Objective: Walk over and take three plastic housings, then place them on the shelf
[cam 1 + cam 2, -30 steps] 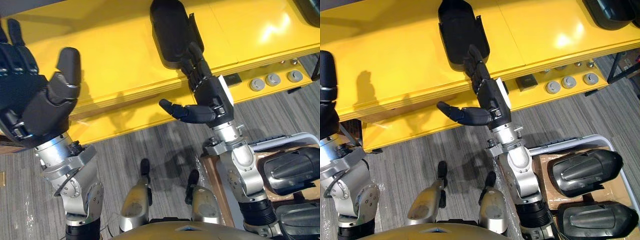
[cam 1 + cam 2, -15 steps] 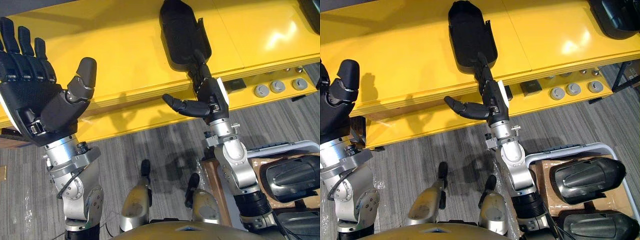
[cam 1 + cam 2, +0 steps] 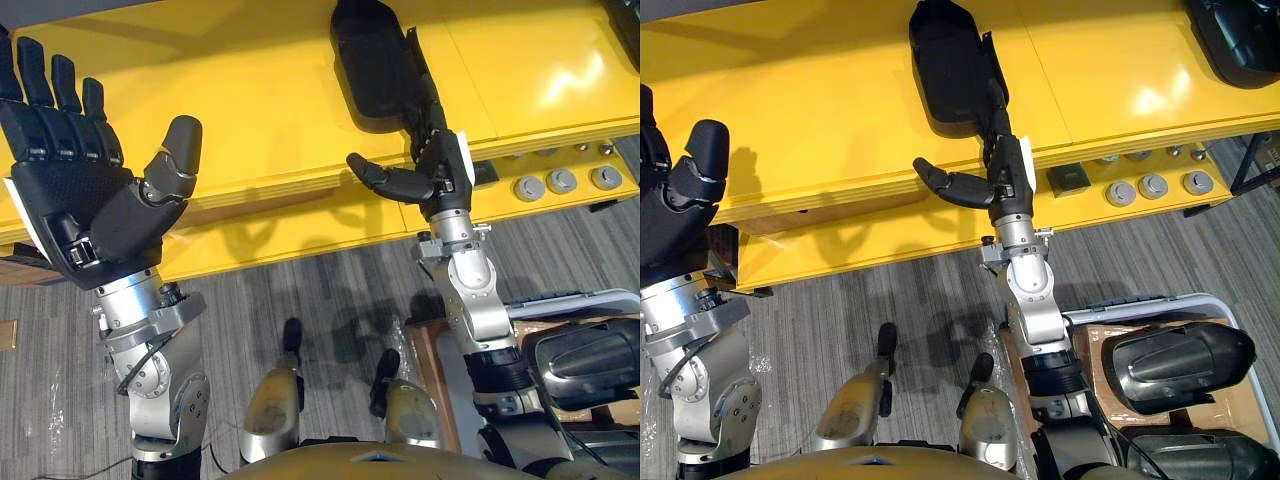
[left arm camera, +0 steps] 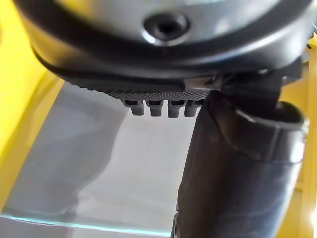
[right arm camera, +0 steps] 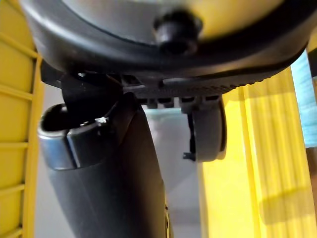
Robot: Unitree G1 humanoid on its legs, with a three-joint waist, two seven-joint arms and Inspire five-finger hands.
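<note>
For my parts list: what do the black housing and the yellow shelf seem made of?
Housing: likely moulded plastic, matt black, only dull highlights. Shelf: glossy yellow painted or laminated board; bright lamp reflections, layered edge hints plywood.

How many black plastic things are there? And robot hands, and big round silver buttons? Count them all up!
Black plastic housings: 4
Robot hands, the left hand and the right hand: 2
Big round silver buttons: 3
Total: 9
</note>
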